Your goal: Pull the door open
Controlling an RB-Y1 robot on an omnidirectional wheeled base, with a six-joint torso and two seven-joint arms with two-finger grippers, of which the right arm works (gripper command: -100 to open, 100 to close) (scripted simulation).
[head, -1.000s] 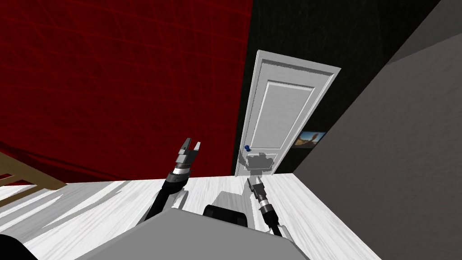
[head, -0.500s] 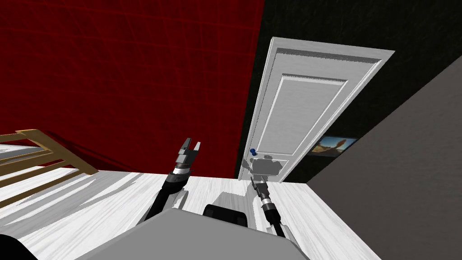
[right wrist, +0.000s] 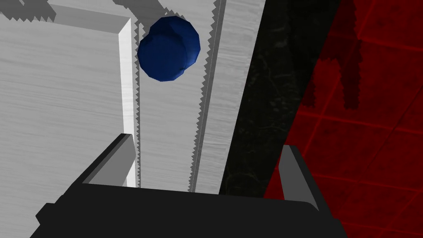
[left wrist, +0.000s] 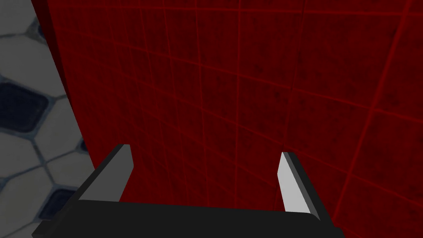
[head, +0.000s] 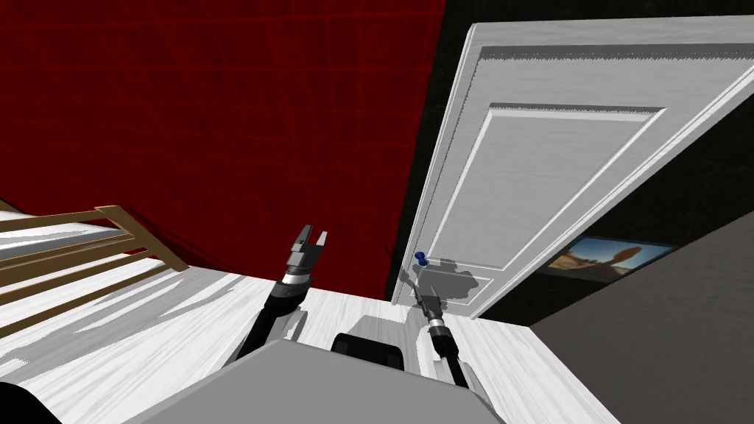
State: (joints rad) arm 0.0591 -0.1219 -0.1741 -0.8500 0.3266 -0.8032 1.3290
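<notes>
The white door point(head: 559, 147) stands in front of me and a bit to my right, and it has 1 big sunken panel. Its round blue knob point(head: 420, 258) sits low on the door, close to the edge beside a black strip of wall. Past that strip is a red wall point(head: 206, 110) with thin lines like tiles. My right end effector point(head: 421, 288) is held up just under the knob and points at the door. Its 2 fingers are spread wide with nothing between them. In the right wrist view, the right end effector point(right wrist: 206, 142) is near the door point(right wrist: 62, 82) and the knob point(right wrist: 168, 48) is ahead of the fingertips. The knob is not touching them. It is not in the middle of the gap but nearer the finger point(right wrist: 120, 153) that lies over the door. The other finger lies over the black strip and the red wall. My left end effector point(head: 313, 234) is raised off to the left, well apart from the door, and it faces the red wall. Its 2 fingers point(left wrist: 289, 182) are spread wide too and hold nothing. The floor point(head: 147, 331) is pale with streaks. A wooden rail point(head: 88, 243) shows at the far left. A small picture point(head: 604, 258) hangs on the dark wall to the right of the door.
</notes>
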